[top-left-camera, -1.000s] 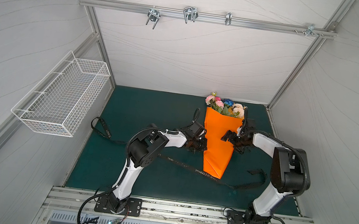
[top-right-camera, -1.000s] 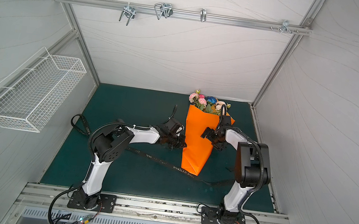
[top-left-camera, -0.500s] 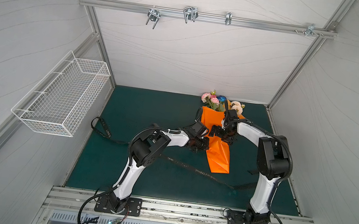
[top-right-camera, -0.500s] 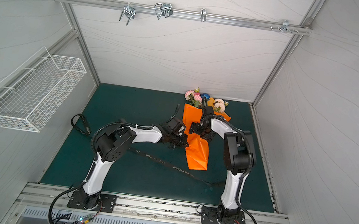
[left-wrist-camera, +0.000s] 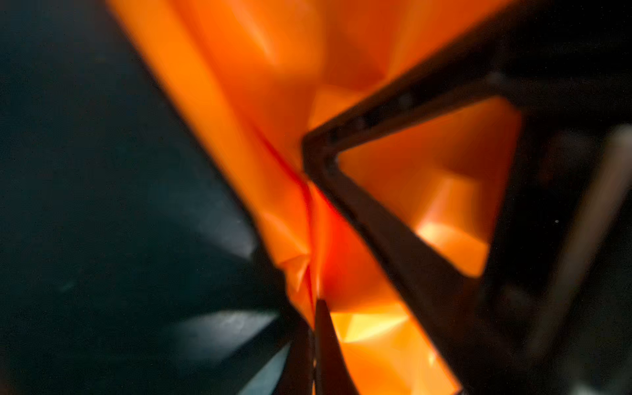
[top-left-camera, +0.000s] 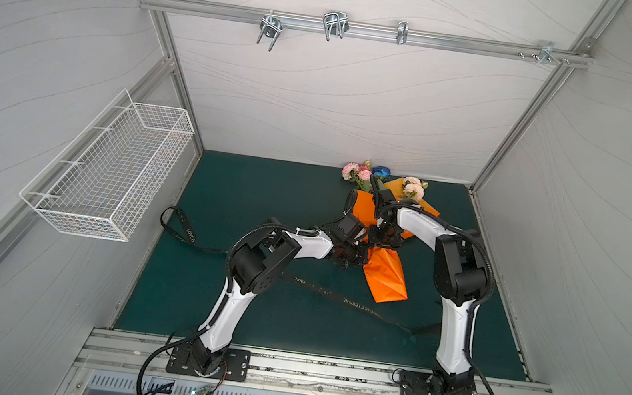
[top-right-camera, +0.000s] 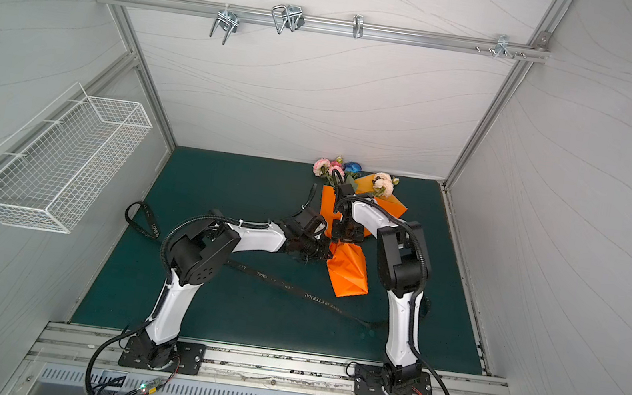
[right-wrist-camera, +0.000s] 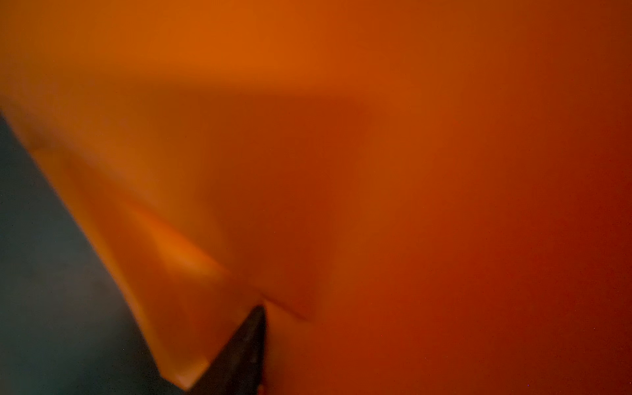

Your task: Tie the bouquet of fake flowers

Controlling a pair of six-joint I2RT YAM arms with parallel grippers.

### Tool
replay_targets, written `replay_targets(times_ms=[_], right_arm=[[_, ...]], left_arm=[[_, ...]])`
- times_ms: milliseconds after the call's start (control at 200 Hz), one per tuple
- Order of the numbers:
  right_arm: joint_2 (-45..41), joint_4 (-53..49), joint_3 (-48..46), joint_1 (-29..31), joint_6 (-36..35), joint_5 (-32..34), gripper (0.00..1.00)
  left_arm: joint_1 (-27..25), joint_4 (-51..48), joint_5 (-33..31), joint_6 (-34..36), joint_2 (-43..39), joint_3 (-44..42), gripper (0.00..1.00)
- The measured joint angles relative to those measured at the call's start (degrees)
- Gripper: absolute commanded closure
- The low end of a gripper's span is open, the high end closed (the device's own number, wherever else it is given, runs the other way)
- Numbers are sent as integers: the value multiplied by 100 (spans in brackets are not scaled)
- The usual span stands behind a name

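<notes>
- Flowers sit at the back: the bouquet [top-left-camera: 356, 172] lies on the green mat [top-left-camera: 263, 199] close to the back wall, with its pink, blue and peach heads pointing that way.
- Its stems are hidden inside the orange paper [top-left-camera: 385, 277]. The paper runs from the heads toward the front, and that is the long way of the bunch.
- The paper is squeezed thin in the middle, and both grippers meet right there.
- The left gripper [top-left-camera: 360, 258] comes in from the left side. Its fingers [left-wrist-camera: 321, 342] are pressed tight together, with a fold of orange paper pinched between them.
- The right gripper [top-left-camera: 383, 239] comes at the thin middle from the right. One of its fingers [right-wrist-camera: 246, 342] touches the paper. Its jaws stand about half open, and I cannot tell if it really holds anything.
- The black ribbon [top-left-camera: 350, 303] lies flat on the mat, just in front of the paper's front tip. It is not around the bunch.
- I think the tying is not done yet. The ribbon must come up around the thin middle. Both grippers are equally near that spot, so one must let go to fetch it.
</notes>
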Motion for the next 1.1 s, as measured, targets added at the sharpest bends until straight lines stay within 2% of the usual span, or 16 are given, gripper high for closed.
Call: replay_targets(times_ms=[15, 60, 125, 215, 375, 490, 670, 850, 955, 1100], right_arm=[[-2, 0, -9, 11, 4, -2, 85], [-20, 11, -33, 35, 28, -7, 93], [-35, 39, -50, 52, 15, 28, 100], [-48, 46, -46, 63, -4, 103, 100], [-68, -7, 7, 83, -46, 146, 100], [-201, 24, -96, 109, -22, 68, 100], [-955, 11, -411, 212, 304, -273, 100], [-2098, 232, -1051, 542, 957, -678, 100], [-2601, 409, -1547, 951, 1440, -765, 100], [-2999, 573, -2243, 1814, 2205, -763, 100]], left_arm=[[0, 22, -7, 0, 0, -9, 99], [0, 76, -24, 7, -15, -50, 87], [2, 101, -79, 17, -138, -168, 78], [20, -15, -166, 52, -479, -452, 63], [188, -291, -382, 168, -1563, -1182, 47], [520, -409, -695, 216, -2612, -1766, 34], [1261, -708, -1244, 264, -3917, -2465, 21], [1825, -1167, -1665, 372, -4520, -2949, 13], [1937, -1451, -1790, 435, -4653, -3073, 12], [1945, -1661, -1849, 476, -4837, -3211, 12]])
